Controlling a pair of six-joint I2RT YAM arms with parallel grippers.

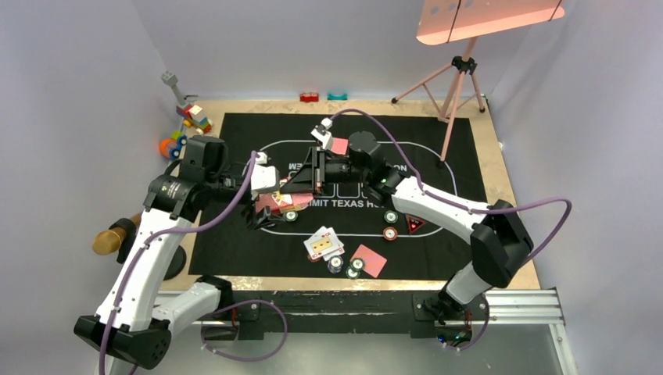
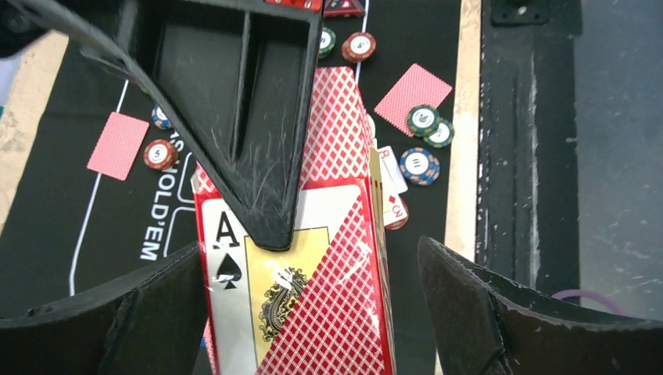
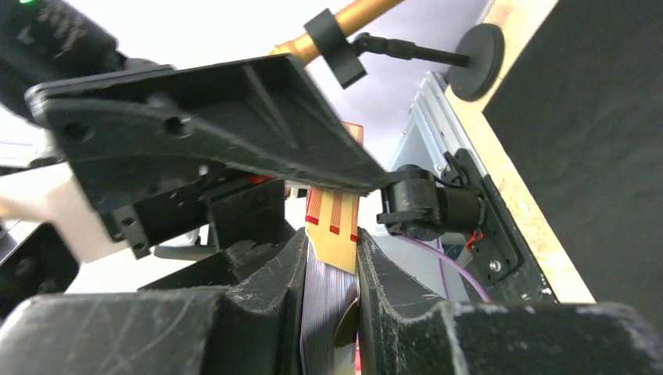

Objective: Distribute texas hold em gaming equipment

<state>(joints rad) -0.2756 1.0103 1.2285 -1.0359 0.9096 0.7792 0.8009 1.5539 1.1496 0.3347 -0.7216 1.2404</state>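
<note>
Card pack (image 2: 328,312) sits between my left fingers (image 2: 117,320). They're spread wide either side of it, with a gap showing on the 3 o'clock side. My right fingers (image 3: 258,305) are pinched tight on the pack, one of them lying across its ace face. From the top view, the pack is over the black mat (image 1: 461,156), left of centre. Face-up cards (image 1: 323,244), chips (image 1: 354,268) and a red-backed card (image 1: 369,260) lie at 5 o'clock from it, and the triangle marker (image 1: 414,226) at 4. The mat lies on a wooden desk (image 1: 492,156). Toy blocks (image 1: 191,117) are in the 10 o'clock corner, and a pink tripod (image 1: 457,78) is at 1 o'clock.
</note>
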